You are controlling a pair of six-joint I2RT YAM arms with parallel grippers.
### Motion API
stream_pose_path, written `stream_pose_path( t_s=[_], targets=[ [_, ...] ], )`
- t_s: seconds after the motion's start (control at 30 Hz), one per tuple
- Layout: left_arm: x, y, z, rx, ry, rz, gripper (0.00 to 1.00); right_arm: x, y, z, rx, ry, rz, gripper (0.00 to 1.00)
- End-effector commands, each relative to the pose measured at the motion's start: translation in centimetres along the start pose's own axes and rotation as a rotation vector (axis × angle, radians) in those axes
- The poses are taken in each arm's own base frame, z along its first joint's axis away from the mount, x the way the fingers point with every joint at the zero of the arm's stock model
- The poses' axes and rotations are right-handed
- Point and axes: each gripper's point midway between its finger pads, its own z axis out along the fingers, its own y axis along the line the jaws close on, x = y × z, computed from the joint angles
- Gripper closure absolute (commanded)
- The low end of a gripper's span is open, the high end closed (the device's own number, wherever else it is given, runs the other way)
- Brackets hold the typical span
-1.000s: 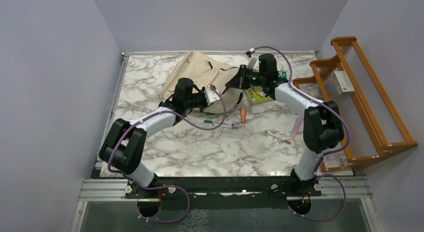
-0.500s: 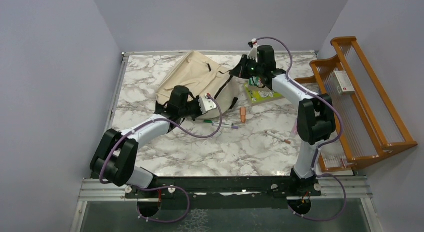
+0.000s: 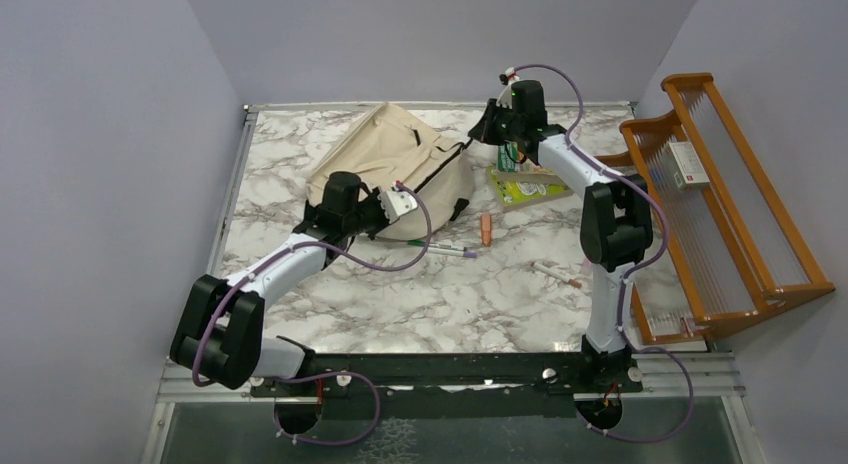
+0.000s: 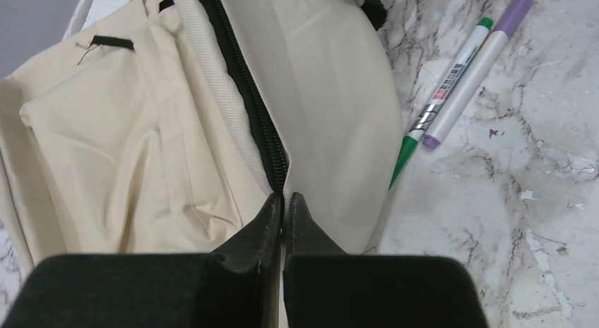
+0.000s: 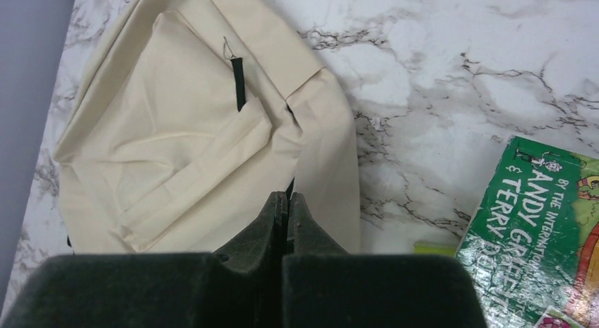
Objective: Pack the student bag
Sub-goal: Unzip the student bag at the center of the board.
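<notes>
Toward the back left of the marble worktop point(image 3: 420, 294) lies the student bag point(image 3: 385, 159), about where it was a second ago, between the two arms. Both arms have drawn apart with the cloth between them. The left hand point(image 3: 398, 206) is pinched fully shut at the near end of the black zip point(image 4: 244, 95), seemingly nipping the bag there. The right hand point(image 3: 487, 124) is shut too, at the bag's far right edge, where a black strap point(image 3: 458, 149) runs up to it; I take it to be gripping that edge, though the tips hide the contact. The green book point(image 3: 525, 189) still lies just to the right of the bag. From the left wrist the zip looks closed along the stretch I can see. Nothing seems packed yet: the book, the green marker point(image 4: 441, 95), the purple pen point(image 4: 473, 66) and an orange stick point(image 3: 486, 229) all wait outside, so opening the bag looks like the next job.
</notes>
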Motion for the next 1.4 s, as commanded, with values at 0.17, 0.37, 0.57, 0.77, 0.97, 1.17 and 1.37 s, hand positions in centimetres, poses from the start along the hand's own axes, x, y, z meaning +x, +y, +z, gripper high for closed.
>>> stream_pose_path(
  t_s=[0.17,0.37,0.57,0.77,0.97,1.17,1.37],
  targets=[
    [2.9,5.4,-2.6,-0.233,0.080,-0.148,1.00,-2.0,-1.3,-1.3,0.016,-0.055,-0.057,0.99],
    [2.6,9.0,-1.4,-0.276,0.036,-0.181,1.00,-0.4,2.8,-4.7,-0.162,-0.006,-0.035,0.99],
    [3.6,13.1,0.3,-0.331,0.040,-0.161,1.00,1.1,4.6,-8.4,-0.221,0.011,-0.021,0.99],
    [3.4,15.9,1.8,-0.347,0.020,-0.116,0.99,4.1,6.6,-11.1,-0.276,0.100,-0.065,0.99],
    [2.3,16.4,2.1,-0.335,-0.016,-0.110,0.71,6.6,8.3,-12.2,-0.339,0.130,-0.034,0.99],
    [-1.8,12.0,-0.1,-0.201,-0.161,-0.113,0.57,7.0,8.3,-10.8,-0.363,0.153,-0.010,0.99],
    [-5.1,5.8,-1.9,-0.082,-0.254,-0.015,0.40,6.6,8.9,-10.2,-0.404,0.170,-0.012,0.99]
  ],
)
